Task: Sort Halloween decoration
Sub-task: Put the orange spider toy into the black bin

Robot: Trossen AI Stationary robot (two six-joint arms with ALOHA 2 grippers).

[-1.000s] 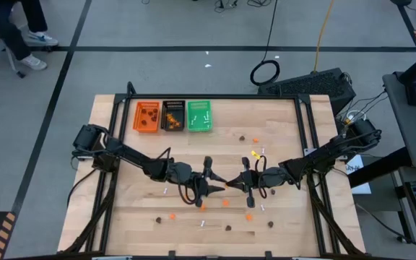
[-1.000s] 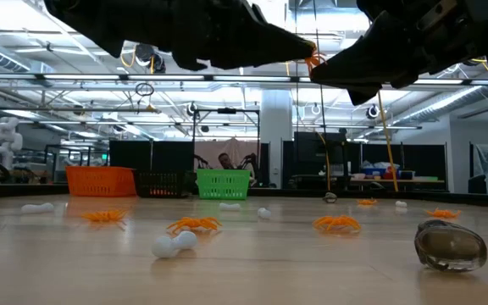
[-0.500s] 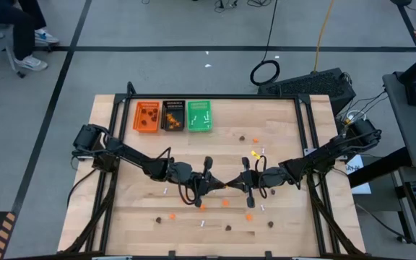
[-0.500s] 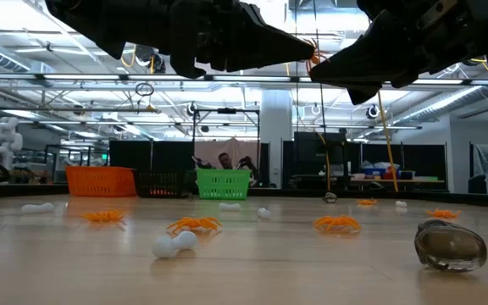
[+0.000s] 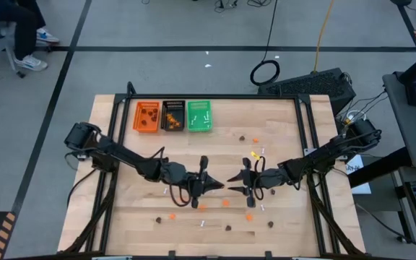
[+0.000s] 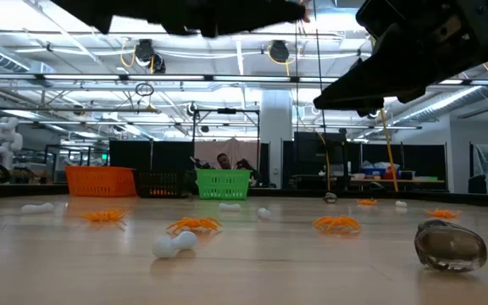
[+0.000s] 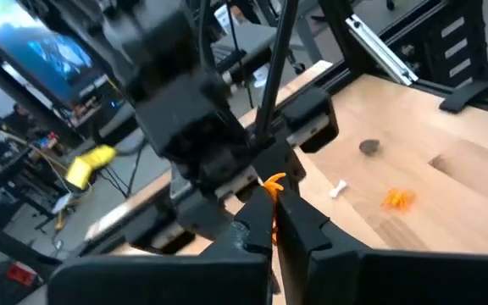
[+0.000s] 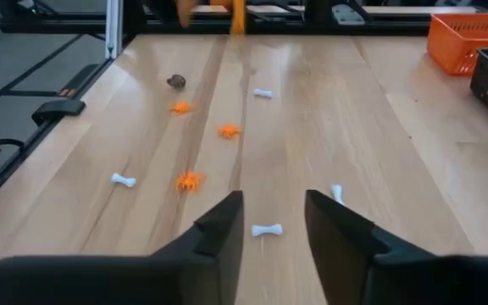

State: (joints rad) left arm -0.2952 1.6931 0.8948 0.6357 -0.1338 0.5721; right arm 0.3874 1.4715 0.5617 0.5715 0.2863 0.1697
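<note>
Inside orange tray (image 5: 147, 116): brown blobs (image 5: 145, 123)

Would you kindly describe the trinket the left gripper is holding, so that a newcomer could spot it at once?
Start at the wooden table and find the two dark arms meeting near its middle. The left gripper is shut on a small orange spider-like trinket, held above the tabletop. Unlike the other orange, brown and white pieces, which lie loose on the wood, this one is pinched between dark fingertips.
</note>
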